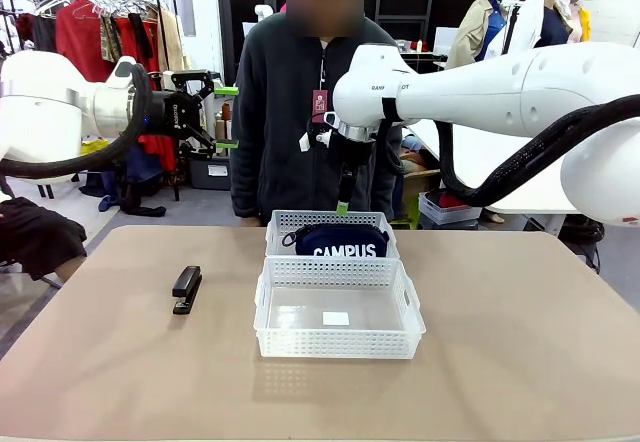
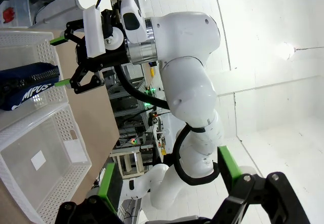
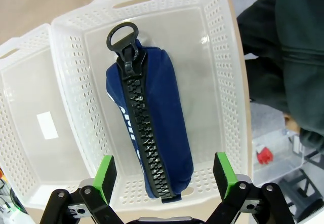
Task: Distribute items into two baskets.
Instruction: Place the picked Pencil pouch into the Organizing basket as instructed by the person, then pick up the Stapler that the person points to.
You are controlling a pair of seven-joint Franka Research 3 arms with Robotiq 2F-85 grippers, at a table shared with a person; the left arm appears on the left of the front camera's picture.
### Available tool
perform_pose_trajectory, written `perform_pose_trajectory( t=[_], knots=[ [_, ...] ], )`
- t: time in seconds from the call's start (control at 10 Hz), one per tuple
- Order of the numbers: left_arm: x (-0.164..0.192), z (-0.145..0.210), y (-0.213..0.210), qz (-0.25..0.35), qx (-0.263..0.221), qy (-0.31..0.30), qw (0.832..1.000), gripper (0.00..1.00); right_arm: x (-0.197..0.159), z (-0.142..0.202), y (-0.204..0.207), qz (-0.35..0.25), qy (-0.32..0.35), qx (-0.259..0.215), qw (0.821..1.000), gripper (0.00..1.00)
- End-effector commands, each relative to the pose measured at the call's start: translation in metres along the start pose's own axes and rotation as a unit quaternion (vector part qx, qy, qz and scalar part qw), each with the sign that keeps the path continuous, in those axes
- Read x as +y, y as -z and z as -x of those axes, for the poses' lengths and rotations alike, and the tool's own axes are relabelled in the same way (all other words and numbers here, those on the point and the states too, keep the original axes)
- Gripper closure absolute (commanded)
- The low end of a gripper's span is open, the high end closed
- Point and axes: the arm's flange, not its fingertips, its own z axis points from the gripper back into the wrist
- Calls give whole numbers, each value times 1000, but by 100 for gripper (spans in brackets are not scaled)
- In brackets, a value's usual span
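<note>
The navy pouch (image 1: 336,243) with white "CAMPUS" lettering lies in the far basket (image 1: 283,220). In the right wrist view the pouch (image 3: 152,127) lies zip-up in that basket (image 3: 223,82). My right gripper (image 1: 343,198) hangs open just above it, fingers pointing down, nothing between its green pads (image 3: 106,172). The near basket (image 1: 335,344) holds only a white sticker. The black stapler (image 1: 186,289) lies on the table to the left of the baskets. My left gripper (image 1: 226,117) is raised high at the left, open and empty, well away from the stapler.
A person in a dark fleece (image 1: 290,112) stands at the far edge behind the baskets. The tan table (image 1: 520,342) has free room to the right and in front. The left wrist view looks sideways at the right gripper (image 2: 63,59) over both baskets (image 2: 76,148).
</note>
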Motion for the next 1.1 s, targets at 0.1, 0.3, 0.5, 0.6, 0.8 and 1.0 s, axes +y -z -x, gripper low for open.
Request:
perform_pose_trajectory(
  t=[0.1,0.3,0.5,0.6,0.8,1.0],
  knots=[
    [-2,1,-1,1,-1,0,1000,0,1,-1,-4,2,-2,2,1000,0],
    [-2,1,-1,1,-1,0,1000,0,1,-1,-4,2,-2,2,1000,0],
    [-2,1,-1,1,-1,0,1000,0,1,-1,-4,2,-2,2,1000,0],
    [-2,1,-1,1,-1,0,1000,0,1,-1,-4,2,-2,2,1000,0],
    [-2,1,-1,1,-1,0,1000,0,0,0,0,0,0,0,1000,0],
    [-2,1,-1,1,-1,0,1000,0,-3,-2,-36,-31,71,-26,997,0]
  ],
)
